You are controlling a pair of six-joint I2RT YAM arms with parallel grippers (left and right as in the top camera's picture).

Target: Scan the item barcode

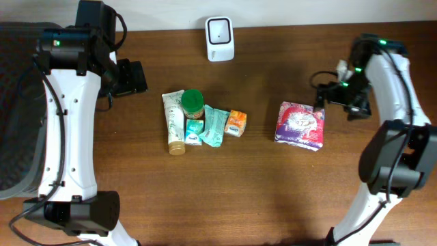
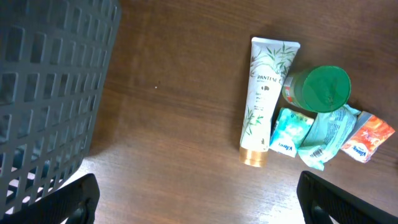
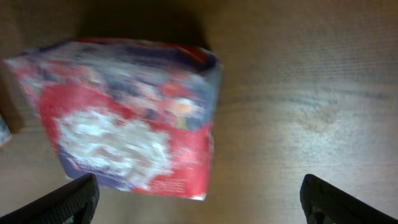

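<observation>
A white barcode scanner [image 1: 220, 39] stands at the back middle of the table. A red and purple packet [image 1: 300, 125] [image 3: 130, 118] lies flat on the wood right of centre. My right gripper [image 1: 326, 96] [image 3: 199, 198] hovers over the packet's right edge. It is open, and its fingertips [image 3: 74, 199] stand wide apart with nothing between them. My left gripper [image 1: 131, 77] [image 2: 198, 198] is open too, held above bare table to the left of the item cluster.
The cluster at table centre holds a Pantene tube [image 1: 174, 121] [image 2: 264, 99], a green-lidded jar [image 1: 192, 101] [image 2: 320, 88], teal tissue packs [image 1: 213, 126] [image 2: 326, 132] and an orange pack [image 1: 236, 122] [image 2: 368, 137]. A grey mesh basket [image 1: 15, 109] [image 2: 50, 93] stands at the left edge.
</observation>
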